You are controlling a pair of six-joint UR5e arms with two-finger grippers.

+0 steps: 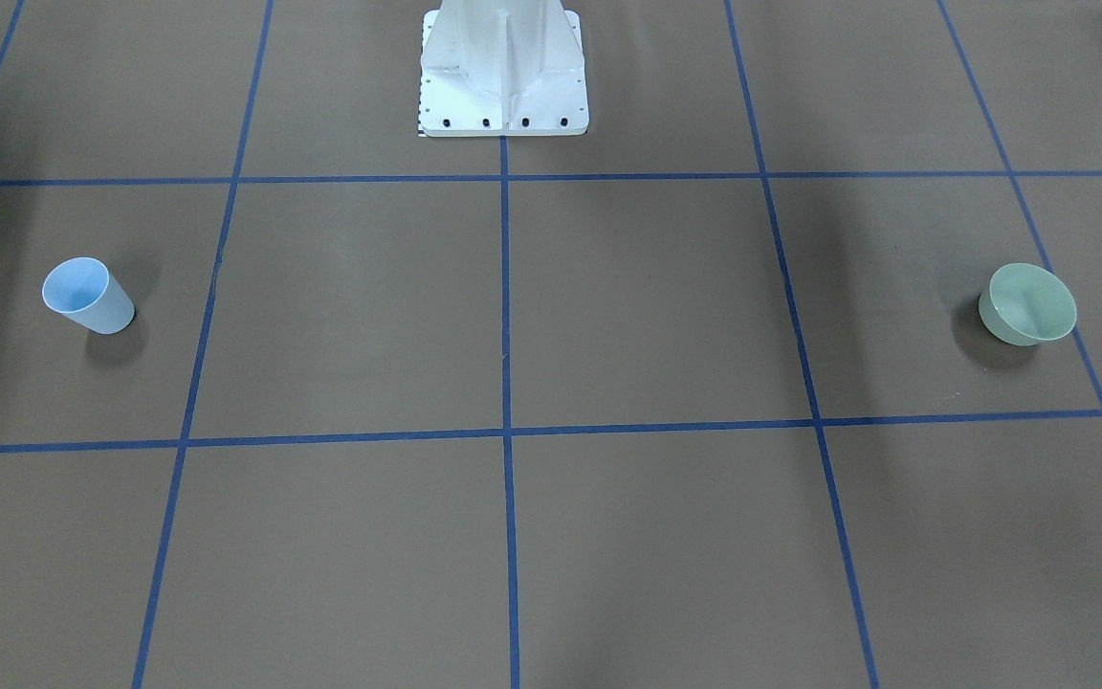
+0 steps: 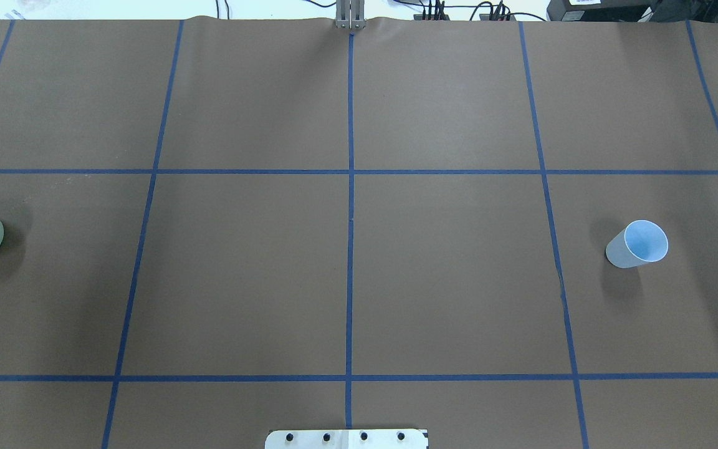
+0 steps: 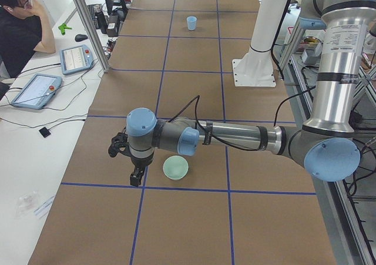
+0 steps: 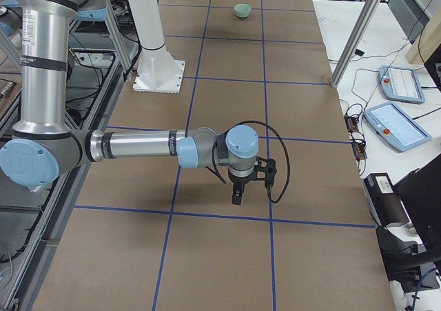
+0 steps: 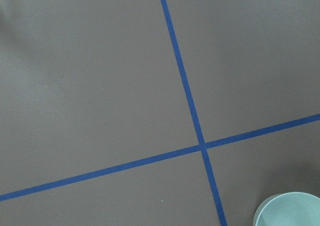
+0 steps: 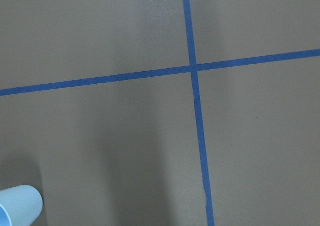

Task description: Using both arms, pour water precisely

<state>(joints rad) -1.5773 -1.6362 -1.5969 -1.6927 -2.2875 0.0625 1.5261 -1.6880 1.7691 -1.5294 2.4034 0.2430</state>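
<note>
A pale blue cup (image 1: 89,297) stands upright on the brown table on my right side; it also shows in the overhead view (image 2: 638,244) and at the right wrist view's lower left corner (image 6: 17,208). A pale green bowl (image 1: 1027,304) stands on my left side, and shows in the left wrist view (image 5: 290,211). My left gripper (image 3: 136,177) hangs just beside the bowl (image 3: 175,167), fingers down. My right gripper (image 4: 237,195) hangs over the table, near the cup. It is open; I cannot tell whether the left gripper is open or shut. No water shows.
The white pedestal (image 1: 503,77) stands at the table's robot-side middle. Blue tape lines (image 2: 350,249) divide the brown cover into squares. A seated person (image 3: 20,24) and tablets (image 3: 35,89) are on the bench beside the table.
</note>
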